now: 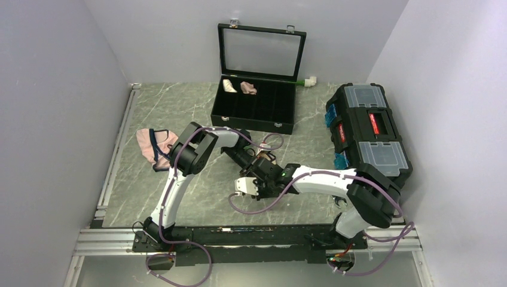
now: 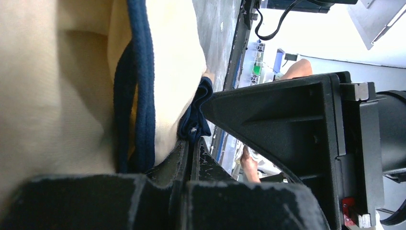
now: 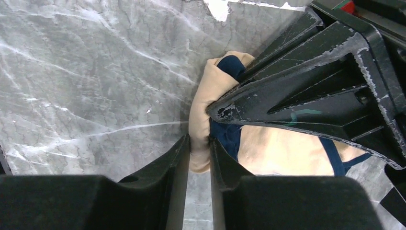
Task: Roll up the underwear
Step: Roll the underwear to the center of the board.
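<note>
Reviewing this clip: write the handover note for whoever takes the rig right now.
Left gripper: shut on the navy edge of the underwear.
Right gripper: closed on a tan fold of it.
Location: mid-table between both arms, hidden from the top camera.
Done: one end gathered into a fold.
Left: finish the roll, release.
The pink underwear lies untouched at left.

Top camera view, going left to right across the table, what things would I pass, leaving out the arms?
Pink underwear → open black case → black toolbox.
</note>
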Tool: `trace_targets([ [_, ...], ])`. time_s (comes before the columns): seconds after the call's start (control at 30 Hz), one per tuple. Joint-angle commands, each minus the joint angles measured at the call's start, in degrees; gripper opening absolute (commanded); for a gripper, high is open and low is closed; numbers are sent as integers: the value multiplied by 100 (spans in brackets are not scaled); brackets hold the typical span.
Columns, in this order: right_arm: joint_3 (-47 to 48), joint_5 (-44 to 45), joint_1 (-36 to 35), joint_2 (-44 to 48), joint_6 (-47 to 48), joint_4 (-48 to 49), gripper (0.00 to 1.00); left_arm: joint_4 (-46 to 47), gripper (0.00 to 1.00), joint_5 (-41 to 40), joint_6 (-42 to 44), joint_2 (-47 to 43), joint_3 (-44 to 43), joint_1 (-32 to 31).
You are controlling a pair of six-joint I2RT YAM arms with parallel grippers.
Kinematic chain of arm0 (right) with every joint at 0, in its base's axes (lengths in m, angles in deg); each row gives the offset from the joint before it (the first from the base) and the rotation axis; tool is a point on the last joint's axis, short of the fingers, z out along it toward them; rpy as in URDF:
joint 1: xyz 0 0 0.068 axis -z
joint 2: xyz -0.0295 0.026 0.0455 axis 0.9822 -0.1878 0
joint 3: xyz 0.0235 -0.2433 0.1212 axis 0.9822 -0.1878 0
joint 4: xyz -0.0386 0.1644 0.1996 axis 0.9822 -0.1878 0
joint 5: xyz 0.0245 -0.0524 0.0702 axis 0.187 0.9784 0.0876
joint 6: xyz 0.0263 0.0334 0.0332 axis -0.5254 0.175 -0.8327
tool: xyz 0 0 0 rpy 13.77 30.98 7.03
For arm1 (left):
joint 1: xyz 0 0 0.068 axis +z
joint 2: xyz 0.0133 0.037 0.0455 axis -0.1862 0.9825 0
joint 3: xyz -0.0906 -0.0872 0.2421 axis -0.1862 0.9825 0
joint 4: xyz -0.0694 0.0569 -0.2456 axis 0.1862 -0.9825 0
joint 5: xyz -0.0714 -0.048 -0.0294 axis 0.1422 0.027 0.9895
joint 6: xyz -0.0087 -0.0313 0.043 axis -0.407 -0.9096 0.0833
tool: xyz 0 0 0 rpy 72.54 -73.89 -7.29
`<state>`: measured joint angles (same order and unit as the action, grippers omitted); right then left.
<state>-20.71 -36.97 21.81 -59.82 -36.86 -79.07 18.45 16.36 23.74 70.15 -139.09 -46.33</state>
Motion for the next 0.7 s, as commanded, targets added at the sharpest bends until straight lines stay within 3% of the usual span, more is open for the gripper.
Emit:
trace_targets([
  [0.0, 23, -190, 114, -315, 34, -160, 20, -113, 0, -591, 355, 71, 23, -25],
  [0.2, 167, -687, 349, -523, 1, -691, 0, -105, 9, -737, 357, -139, 40, 0],
  [0.53, 409, -1441, 850, -644, -1, -1192, 0, 155, 28, -909, 377, -622, 335, 131],
  [0.67, 420, -1466, 891, -606, -25, -1217, 0, 237, 39, -965, 375, -846, 461, 231],
])
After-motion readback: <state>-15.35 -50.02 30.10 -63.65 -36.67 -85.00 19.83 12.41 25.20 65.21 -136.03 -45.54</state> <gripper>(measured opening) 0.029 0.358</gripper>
